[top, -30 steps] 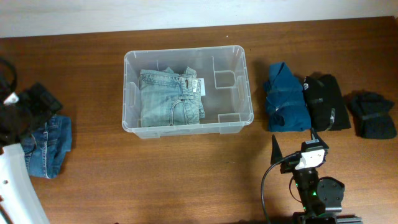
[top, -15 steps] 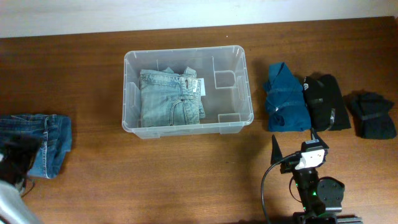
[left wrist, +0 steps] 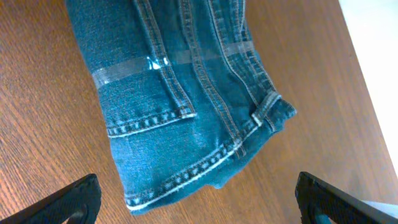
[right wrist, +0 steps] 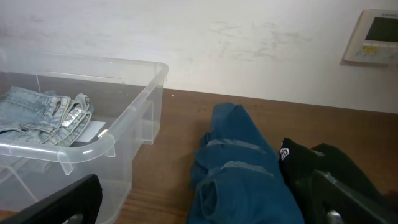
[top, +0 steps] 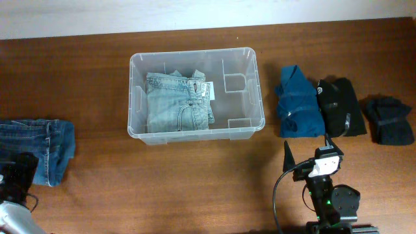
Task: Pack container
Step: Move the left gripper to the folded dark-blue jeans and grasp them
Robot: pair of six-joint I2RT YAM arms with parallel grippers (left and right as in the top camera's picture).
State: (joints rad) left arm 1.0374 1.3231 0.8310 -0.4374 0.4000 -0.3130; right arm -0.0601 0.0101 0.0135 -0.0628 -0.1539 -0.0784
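The clear plastic container [top: 250,127] stands at the table's centre with folded light-blue jeans [top: 179,101] in its left half. It also shows in the right wrist view [right wrist: 106,146], with the light jeans [right wrist: 43,112] inside. Folded darker blue jeans [top: 42,146] lie at the far left and fill the left wrist view [left wrist: 186,93]. My left gripper [top: 16,181] [left wrist: 202,208] is open and empty, just in front of those jeans. My right gripper [top: 309,151] [right wrist: 205,211] is open and empty, in front of the clothes on the right.
Right of the container lie a folded teal-blue garment [top: 298,103] [right wrist: 242,168], a black garment [top: 341,107] [right wrist: 329,174] and another dark garment [top: 389,120]. A white wall with a thermostat panel [right wrist: 376,28] runs behind the table.
My left arm has pulled back from over the dark blue jeans toward the front left corner, leaving most of the jeans uncovered on the table. The right arm has not moved.
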